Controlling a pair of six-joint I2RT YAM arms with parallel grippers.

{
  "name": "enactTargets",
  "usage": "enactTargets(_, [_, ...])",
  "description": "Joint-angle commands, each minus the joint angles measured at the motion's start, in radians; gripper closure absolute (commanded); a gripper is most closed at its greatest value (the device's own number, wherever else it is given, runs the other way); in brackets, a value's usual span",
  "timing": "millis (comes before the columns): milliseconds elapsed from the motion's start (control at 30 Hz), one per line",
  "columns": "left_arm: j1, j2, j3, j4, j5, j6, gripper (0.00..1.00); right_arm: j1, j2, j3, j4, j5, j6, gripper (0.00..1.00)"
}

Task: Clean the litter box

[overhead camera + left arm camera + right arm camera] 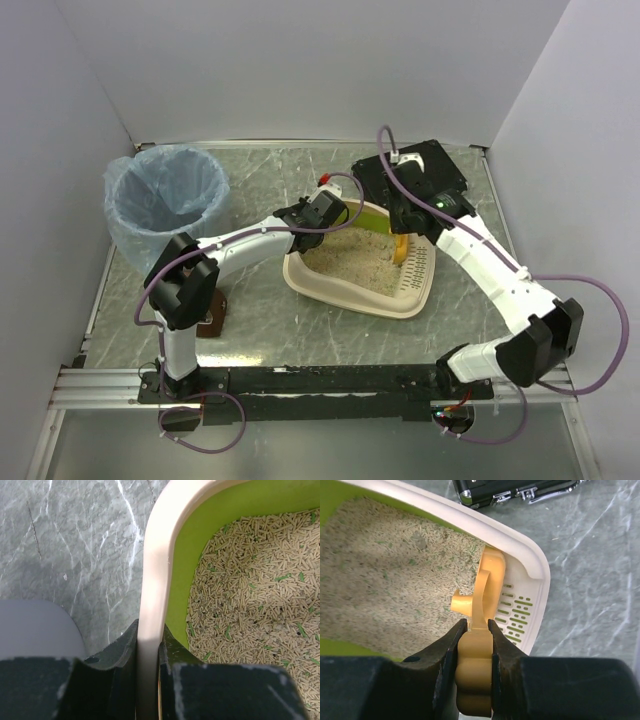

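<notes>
Marbled tabletop, litter box and scoop partly hidden

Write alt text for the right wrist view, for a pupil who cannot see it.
The right gripper is shut on the handle of a yellow scoop, which reaches over the litter box beside its slotted grille end. Beige pellets cover its floor; a black case lies beyond on the marbled table.
</notes>
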Motion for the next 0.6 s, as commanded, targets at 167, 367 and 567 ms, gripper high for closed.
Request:
enactTargets(167, [-0.013, -0.065, -0.023, 0.019, -0.012, -0.066, 0.99, 0.022, 0.108, 0.035, 0.032, 0.096, -0.048, 1.00])
enactTargets(367, [-0.013, -0.075, -0.040, 0.050, 0.047, -0.089, 0.99, 0.015, 0.175, 0.042, 0.110, 0.017, 0.016, 1.00])
enactTargets(567, [-0.013, -0.096, -0.066, 0.074, 0.053, -0.158, 0.99, -0.013, 0.141, -0.031, 0.205, -0.132, 0.059, 1.00])
